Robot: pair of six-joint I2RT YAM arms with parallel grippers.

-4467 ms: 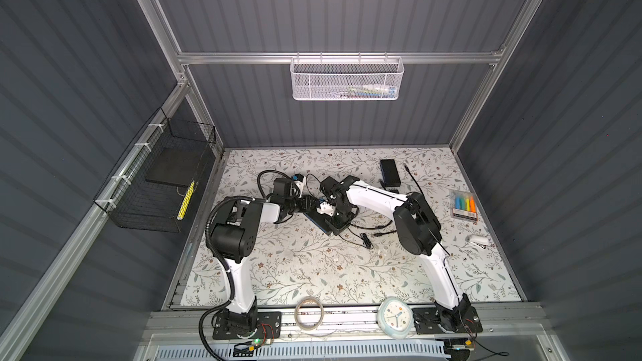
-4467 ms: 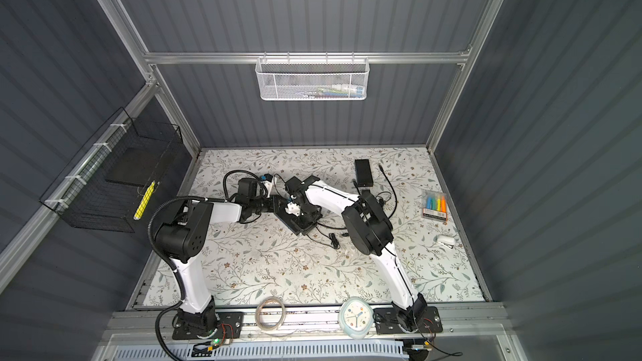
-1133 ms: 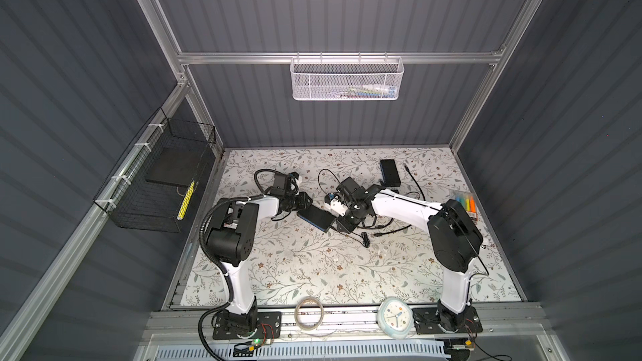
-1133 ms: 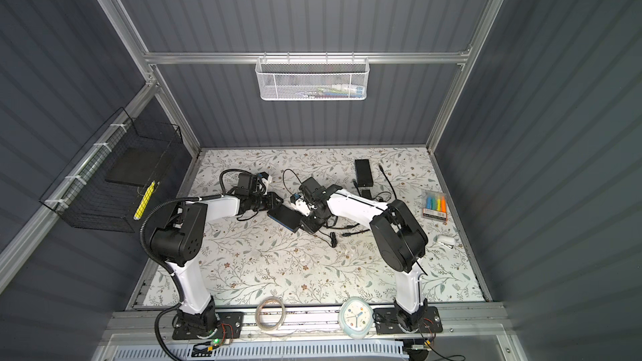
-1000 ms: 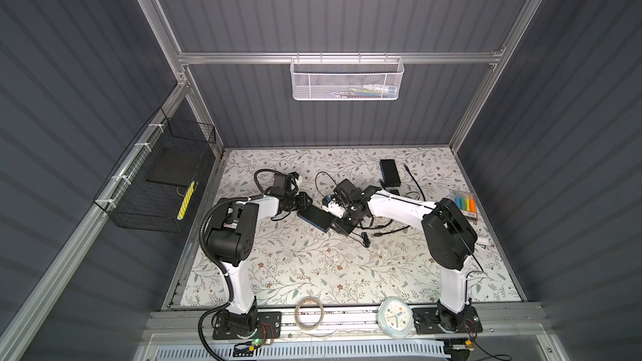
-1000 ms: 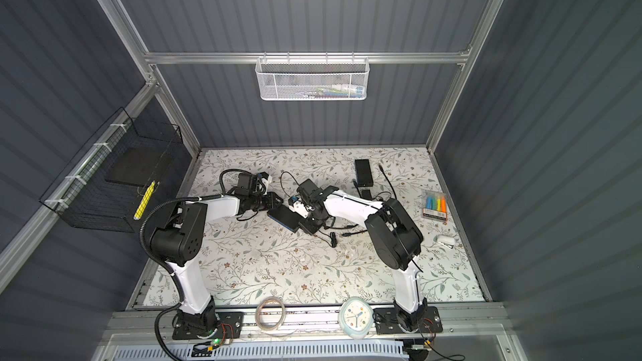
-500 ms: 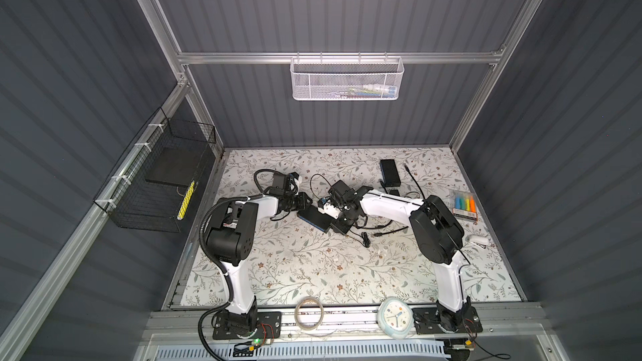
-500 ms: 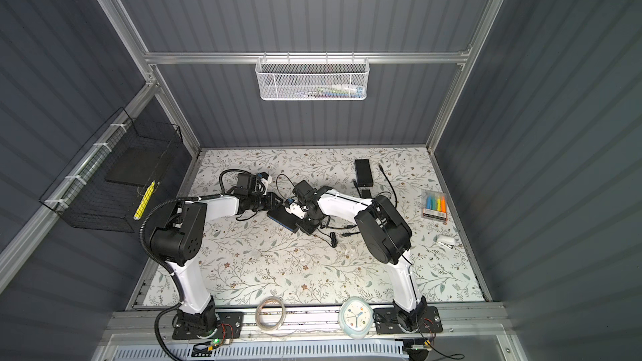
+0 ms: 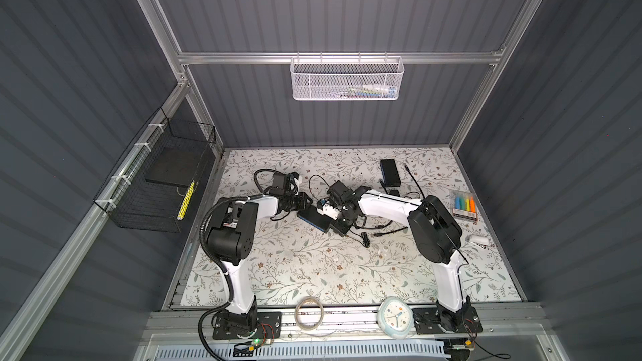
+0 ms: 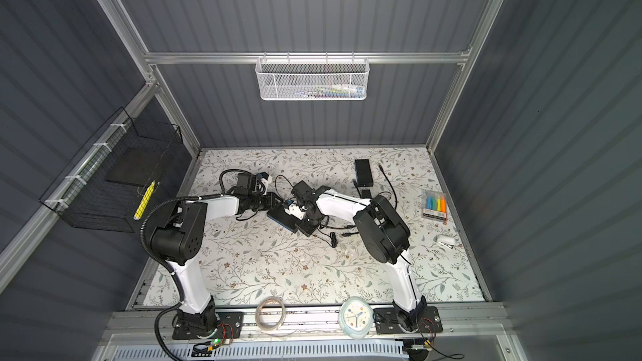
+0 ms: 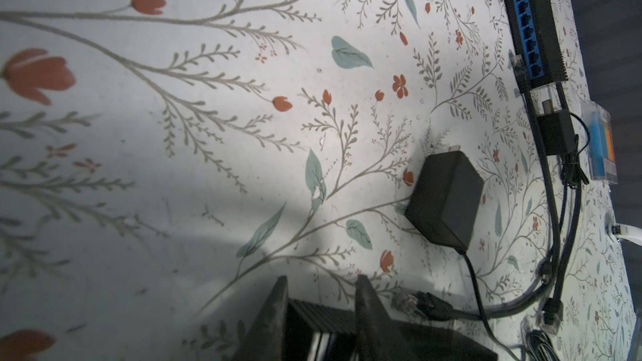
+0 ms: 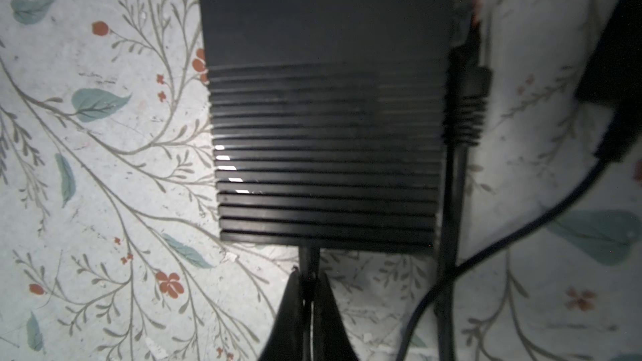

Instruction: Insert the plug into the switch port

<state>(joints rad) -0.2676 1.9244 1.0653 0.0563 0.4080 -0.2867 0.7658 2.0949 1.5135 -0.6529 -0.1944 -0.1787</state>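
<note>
The switch (image 9: 312, 220) (image 10: 283, 220) is a black ribbed box with a blue port side, lying mid-table. My left gripper (image 9: 305, 203) (image 11: 321, 289) is part open around one end of the switch (image 11: 319, 314), one finger on each side. At the opposite end, my right gripper (image 9: 342, 227) (image 12: 307, 279) is shut on a thin black plug (image 12: 308, 258). The plug's tip reaches the switch's end face (image 12: 323, 234). I cannot tell whether it sits inside a port.
A ribbed-boot cable (image 12: 463, 109) runs along the switch's side and its network connector (image 11: 417, 303) lies beside it. A black power adapter (image 11: 444, 199), a second switch (image 9: 389, 171), loose cables (image 9: 364, 237), a marker pack (image 9: 463, 203), a clock (image 9: 396, 317) and a tape roll (image 9: 309, 314) lie around.
My right gripper's jaws have stayed nearly shut, and the right arm's elbow has moved slightly right. The left gripper has kept its hold on the switch.
</note>
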